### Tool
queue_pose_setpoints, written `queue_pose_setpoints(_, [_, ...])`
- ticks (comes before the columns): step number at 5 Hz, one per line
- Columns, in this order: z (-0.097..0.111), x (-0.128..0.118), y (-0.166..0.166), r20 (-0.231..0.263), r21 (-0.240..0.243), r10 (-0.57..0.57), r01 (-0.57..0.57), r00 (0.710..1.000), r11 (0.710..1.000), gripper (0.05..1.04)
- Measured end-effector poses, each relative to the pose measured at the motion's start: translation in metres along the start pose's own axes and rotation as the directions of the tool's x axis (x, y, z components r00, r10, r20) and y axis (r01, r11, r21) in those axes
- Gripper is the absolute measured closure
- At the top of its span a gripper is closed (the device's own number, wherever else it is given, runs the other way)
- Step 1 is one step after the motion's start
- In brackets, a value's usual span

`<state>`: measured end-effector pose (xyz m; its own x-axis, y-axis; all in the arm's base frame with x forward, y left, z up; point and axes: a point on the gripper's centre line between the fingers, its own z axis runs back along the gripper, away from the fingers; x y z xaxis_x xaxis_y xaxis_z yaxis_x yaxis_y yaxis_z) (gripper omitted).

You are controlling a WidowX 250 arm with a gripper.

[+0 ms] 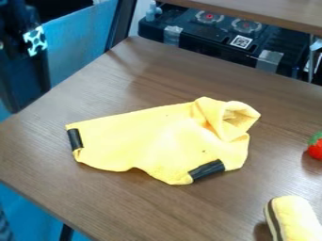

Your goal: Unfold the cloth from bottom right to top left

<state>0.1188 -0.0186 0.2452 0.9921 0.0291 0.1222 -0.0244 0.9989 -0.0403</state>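
Yellow cloth (151,141) lies crumpled on brown counter (125,202), upper right bunched; end effector's state, cannot tell.

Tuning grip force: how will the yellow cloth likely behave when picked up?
Likely floppy: the yellow cloth bunches into loose folds at its upper right. Probably light, being thin-looking fabric. The black strip at its lower right lies straight, so may be stiffer.
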Motion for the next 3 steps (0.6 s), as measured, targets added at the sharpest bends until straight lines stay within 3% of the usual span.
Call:
queue_pose_setpoints(1, [-0.003,-0.002,0.001,-0.009,0.004,-0.004,0.004,1.0,1.0,0.083])
queue_pose_setpoints(2, [-0.036,0.001,0.005,-0.052,0.073,-0.085,0.089,0.995,0.993,0.083])
queue_pose_setpoints(3, [-0.073,0.002,0.008,-0.074,0.141,-0.211,0.22,0.975,0.965,0.083])
